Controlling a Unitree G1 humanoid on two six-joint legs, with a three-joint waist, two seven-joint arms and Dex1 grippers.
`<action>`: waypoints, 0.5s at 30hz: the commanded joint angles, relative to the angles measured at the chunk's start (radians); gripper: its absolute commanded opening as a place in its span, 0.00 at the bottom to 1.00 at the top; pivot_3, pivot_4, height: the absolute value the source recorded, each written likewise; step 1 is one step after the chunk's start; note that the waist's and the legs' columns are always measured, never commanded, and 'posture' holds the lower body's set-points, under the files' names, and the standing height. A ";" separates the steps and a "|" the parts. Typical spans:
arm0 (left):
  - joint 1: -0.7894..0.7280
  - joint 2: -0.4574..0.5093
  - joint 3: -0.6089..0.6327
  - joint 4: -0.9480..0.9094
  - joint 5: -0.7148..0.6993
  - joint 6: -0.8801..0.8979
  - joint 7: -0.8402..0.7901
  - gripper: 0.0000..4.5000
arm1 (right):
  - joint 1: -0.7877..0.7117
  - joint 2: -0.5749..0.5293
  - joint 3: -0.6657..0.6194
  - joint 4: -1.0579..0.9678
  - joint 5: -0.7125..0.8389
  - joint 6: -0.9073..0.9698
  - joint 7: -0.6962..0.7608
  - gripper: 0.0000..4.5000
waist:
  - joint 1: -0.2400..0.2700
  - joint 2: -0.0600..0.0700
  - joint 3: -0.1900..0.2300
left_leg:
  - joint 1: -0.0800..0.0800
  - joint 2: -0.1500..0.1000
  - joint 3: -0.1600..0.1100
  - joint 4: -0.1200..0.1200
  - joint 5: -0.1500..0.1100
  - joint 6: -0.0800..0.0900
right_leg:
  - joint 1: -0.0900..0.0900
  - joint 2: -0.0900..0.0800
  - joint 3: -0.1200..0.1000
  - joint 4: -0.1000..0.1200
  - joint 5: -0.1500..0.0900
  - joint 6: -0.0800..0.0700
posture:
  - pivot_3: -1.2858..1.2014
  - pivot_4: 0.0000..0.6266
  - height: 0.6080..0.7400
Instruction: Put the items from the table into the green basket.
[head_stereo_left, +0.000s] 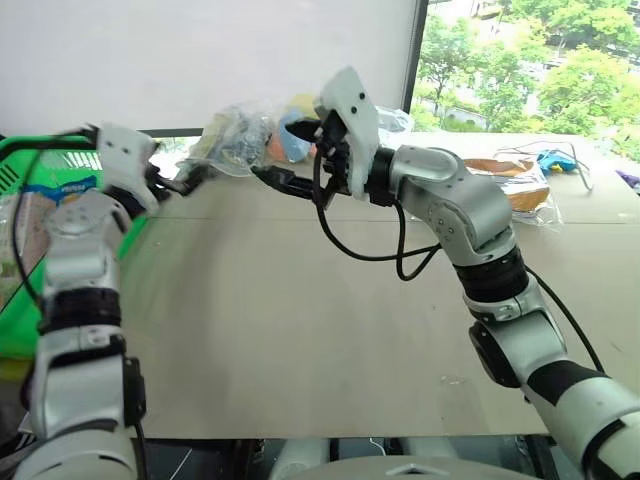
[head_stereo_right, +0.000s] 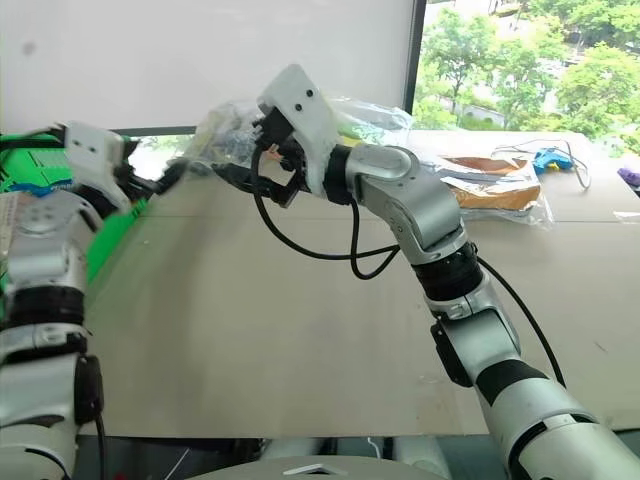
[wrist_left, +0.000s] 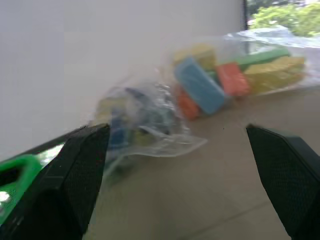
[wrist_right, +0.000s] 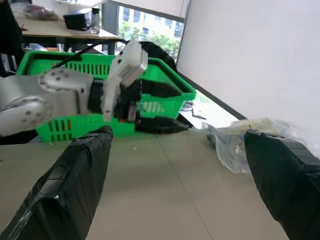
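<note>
The table is a matt, smooth beige board with no shine. At the left edge of the frame, the green basket is glossy moulded plastic with slotted walls. In the upper middle, a clear bag is thin, crinkled, shiny film. The left end effector has matt black fingers; the right end effector has fingers wrapped in dull, slightly wrinkled black tape. The arm shells are satin silver and white plastic.

Silver-grey jointed arms with black bands, white wrist housings, looping black cables, black fingers
</note>
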 joint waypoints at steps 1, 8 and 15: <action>0.113 -0.006 0.008 -0.374 -0.179 0.224 -0.048 0.99 | 0.073 -0.058 -0.039 -0.103 -0.010 0.011 -0.023 1.00 | -0.002 0.000 0.000 | 0.000 0.001 0.000 -0.001 0.000 0.000 | 0.000 0.000 0.000 0.000 0.000 0.000 | 0.55 0.00 1.00; 0.522 -0.039 0.012 -0.862 -0.410 0.471 -0.041 0.99 | 0.599 -0.396 -0.177 -0.404 0.014 0.045 0.045 1.00 | 0.016 0.008 0.004 | 0.002 0.000 0.001 0.000 -0.004 0.006 | 0.006 -0.002 0.001 -0.005 0.000 0.000 | 0.52 0.04 1.00; 0.860 -0.055 0.114 -0.970 -0.457 0.486 -0.044 0.99 | 1.052 -0.544 -0.472 -0.528 0.054 -0.015 0.084 1.00 | 0.004 0.028 0.015 | 0.011 0.006 0.005 0.003 -0.004 0.006 | 0.013 0.002 0.002 -0.005 -0.006 -0.005 | 0.50 0.04 1.00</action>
